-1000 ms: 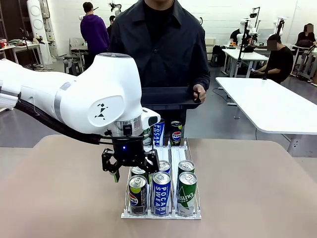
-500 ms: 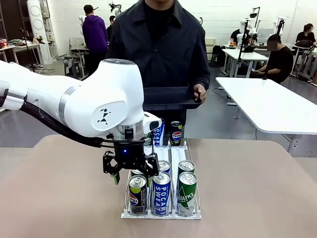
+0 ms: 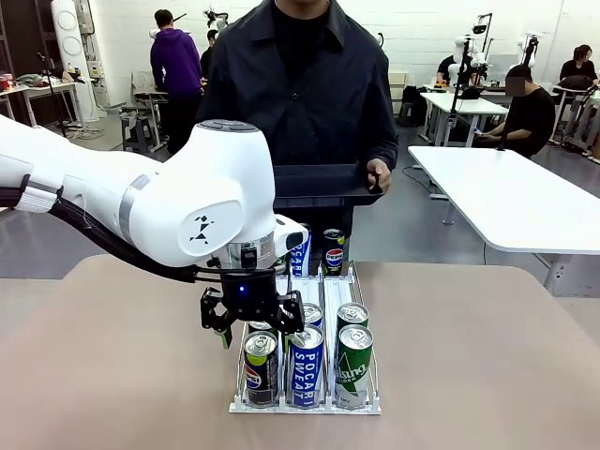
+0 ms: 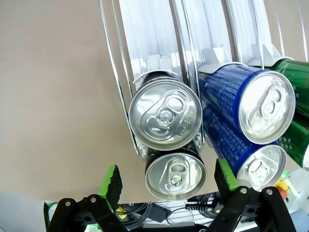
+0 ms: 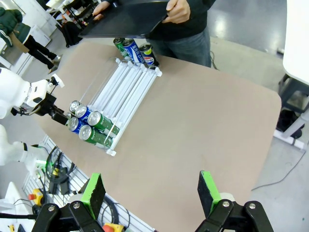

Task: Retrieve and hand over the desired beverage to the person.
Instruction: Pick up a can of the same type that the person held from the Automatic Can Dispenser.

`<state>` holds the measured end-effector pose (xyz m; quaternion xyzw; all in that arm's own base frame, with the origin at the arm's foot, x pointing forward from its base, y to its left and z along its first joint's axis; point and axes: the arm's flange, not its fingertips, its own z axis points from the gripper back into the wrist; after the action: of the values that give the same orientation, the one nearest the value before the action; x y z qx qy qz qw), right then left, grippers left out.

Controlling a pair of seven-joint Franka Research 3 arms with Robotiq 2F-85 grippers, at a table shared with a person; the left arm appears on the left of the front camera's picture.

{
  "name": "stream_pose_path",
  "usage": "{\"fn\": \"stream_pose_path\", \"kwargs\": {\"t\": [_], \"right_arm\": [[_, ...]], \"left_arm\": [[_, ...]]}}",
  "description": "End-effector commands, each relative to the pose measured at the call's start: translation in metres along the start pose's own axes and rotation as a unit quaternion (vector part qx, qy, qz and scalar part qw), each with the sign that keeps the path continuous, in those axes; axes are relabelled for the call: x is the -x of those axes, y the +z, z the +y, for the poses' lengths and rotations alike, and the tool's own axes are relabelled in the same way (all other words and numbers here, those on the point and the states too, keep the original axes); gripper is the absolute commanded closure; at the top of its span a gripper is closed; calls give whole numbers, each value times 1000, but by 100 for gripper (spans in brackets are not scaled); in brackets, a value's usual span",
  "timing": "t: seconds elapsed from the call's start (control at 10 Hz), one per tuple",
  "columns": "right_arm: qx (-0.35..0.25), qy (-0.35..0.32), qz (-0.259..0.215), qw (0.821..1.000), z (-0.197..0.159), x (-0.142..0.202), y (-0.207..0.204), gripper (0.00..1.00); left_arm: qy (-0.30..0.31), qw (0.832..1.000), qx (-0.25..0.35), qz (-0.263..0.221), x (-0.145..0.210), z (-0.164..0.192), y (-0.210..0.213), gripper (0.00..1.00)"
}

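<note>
A wire rack (image 3: 375, 405) on the table holds three lanes of beverage cans. In its front row stand a black Pepsi can (image 3: 261, 367), a blue Pocari Sweat can (image 3: 305, 366) and a green can (image 3: 353, 366). My left gripper (image 3: 251, 321) hovers open just above the left lane, over the black cans. In the left wrist view the front black can (image 4: 175, 175) sits between the green pads (image 4: 112, 180), with a second black can (image 4: 165, 113) behind it. The person (image 3: 300, 84) stands at the far side holding a black tray (image 3: 323, 185). My right gripper (image 5: 151, 191) is open, high above the table.
More cans (image 3: 316, 251) stand at the rack's far end, below the tray. Blue cans (image 4: 268, 107) and green cans (image 4: 294, 77) fill the neighbouring lanes. Bare tabletop (image 3: 487, 356) lies right of the rack. Other people and tables are farther off.
My left gripper has shifted right and slightly down, ending over the left lane's cans. Its jaws stayed open. The person and tray have not moved.
</note>
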<state>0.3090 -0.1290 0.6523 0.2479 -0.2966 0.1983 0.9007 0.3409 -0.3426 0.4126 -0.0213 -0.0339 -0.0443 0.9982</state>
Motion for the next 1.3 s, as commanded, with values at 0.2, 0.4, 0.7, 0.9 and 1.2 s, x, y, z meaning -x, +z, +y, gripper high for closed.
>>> {"fn": "stream_pose_path", "kwargs": {"t": [0.2, 0.4, 0.7, 0.9, 1.2], "right_arm": [[-17, 5, -8, 1000, -1, -1, -1, 0], [-17, 5, -8, 1000, -1, -1, -1, 0], [-17, 5, -8, 1000, -1, -1, -1, 0], [-17, 5, -8, 1000, -1, -1, -1, 0], [-17, 5, -8, 1000, -1, -1, -1, 0]], "left_arm": [[17, 1000, -12, -16, -5, -5, -7, 0], [17, 1000, -14, -18, -5, -4, -8, 0], [15, 1000, -16, -11, -5, -3, -9, 87], [17, 1000, -16, -6, -5, -3, -10, 100], [17, 1000, -17, 1, -6, -4, -10, 96]]}}
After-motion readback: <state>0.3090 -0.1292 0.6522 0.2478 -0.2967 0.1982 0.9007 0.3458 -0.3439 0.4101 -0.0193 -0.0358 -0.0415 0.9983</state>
